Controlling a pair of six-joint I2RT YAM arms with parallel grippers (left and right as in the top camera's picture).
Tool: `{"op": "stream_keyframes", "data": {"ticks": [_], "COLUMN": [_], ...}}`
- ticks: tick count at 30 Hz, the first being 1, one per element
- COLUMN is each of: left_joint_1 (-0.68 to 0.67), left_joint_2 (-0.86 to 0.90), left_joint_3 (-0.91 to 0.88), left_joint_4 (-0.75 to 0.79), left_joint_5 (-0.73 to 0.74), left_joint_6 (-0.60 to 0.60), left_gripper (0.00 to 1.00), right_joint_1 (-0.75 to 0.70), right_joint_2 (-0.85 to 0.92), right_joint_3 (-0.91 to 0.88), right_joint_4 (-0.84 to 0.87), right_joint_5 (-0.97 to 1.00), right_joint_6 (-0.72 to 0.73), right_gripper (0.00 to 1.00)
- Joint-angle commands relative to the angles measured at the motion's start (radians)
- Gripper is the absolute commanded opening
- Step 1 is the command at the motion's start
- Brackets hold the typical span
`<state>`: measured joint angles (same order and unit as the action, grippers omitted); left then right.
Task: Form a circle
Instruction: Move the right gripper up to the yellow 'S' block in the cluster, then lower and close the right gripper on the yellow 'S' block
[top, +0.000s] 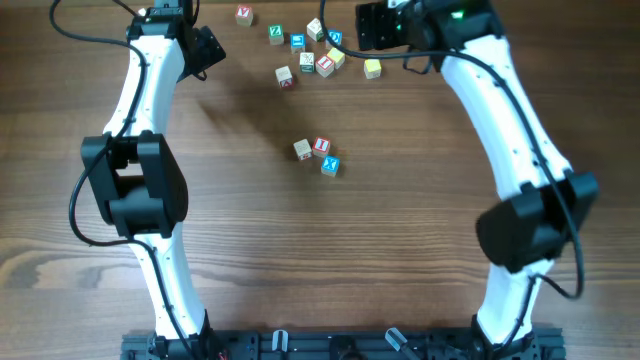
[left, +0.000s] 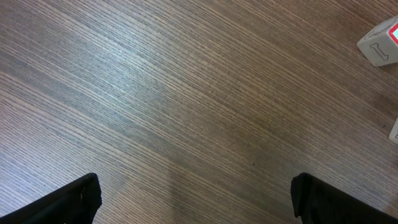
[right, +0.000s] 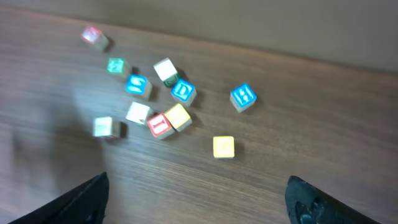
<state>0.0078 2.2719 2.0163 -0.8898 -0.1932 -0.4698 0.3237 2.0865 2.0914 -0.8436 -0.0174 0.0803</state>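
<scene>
Three letter cubes stand close together in a small arc in the table's middle: a cream cube (top: 303, 149), a white cube with a red letter (top: 321, 146) and a blue X cube (top: 330, 166). A yellow cube (top: 372, 68) (right: 224, 147) lies alone at the back, just ahead of my right gripper (top: 372, 35) (right: 199, 205), which hangs open and empty above the wood. My left gripper (top: 205, 48) (left: 196, 199) is at the back left, open over bare wood with nothing between its fingers.
Several loose letter cubes (top: 318, 58) (right: 158, 109), green, blue, white and red, lie scattered at the back between the two grippers. One white cube with a red edge (left: 380, 45) shows at the left wrist view's right edge. The table's far edge (right: 249, 43) runs behind the cubes.
</scene>
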Motion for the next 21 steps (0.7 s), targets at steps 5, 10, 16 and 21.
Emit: {"op": "stream_keyframes", "data": {"ticks": [5,10,16,21], "left_joint_1": [0.005,0.005,0.005,0.005], "left_joint_2": [-0.002,-0.002,-0.002,-0.002], "left_joint_3": [0.017,0.017,0.017,0.017], "left_joint_4": [0.002,0.002,0.002,0.002], "left_joint_5": [-0.002,-0.002,-0.002,-0.002], "left_joint_6": [-0.01,-0.01,-0.01,-0.01], "left_gripper": [1.0,1.0,1.0,1.0], "right_joint_1": [-0.008,-0.01,-0.018,-0.022], "right_joint_2": [0.173,0.257,0.332,0.373], "right_joint_3": [0.009,0.009,0.009,0.002], "right_joint_4": [0.059,0.104,0.163,0.171], "right_joint_5": [0.03,0.029,0.029,0.03], "right_joint_6": [-0.013,-0.032,-0.029,-0.055], "right_gripper": [0.96,1.0,0.98,0.79]}}
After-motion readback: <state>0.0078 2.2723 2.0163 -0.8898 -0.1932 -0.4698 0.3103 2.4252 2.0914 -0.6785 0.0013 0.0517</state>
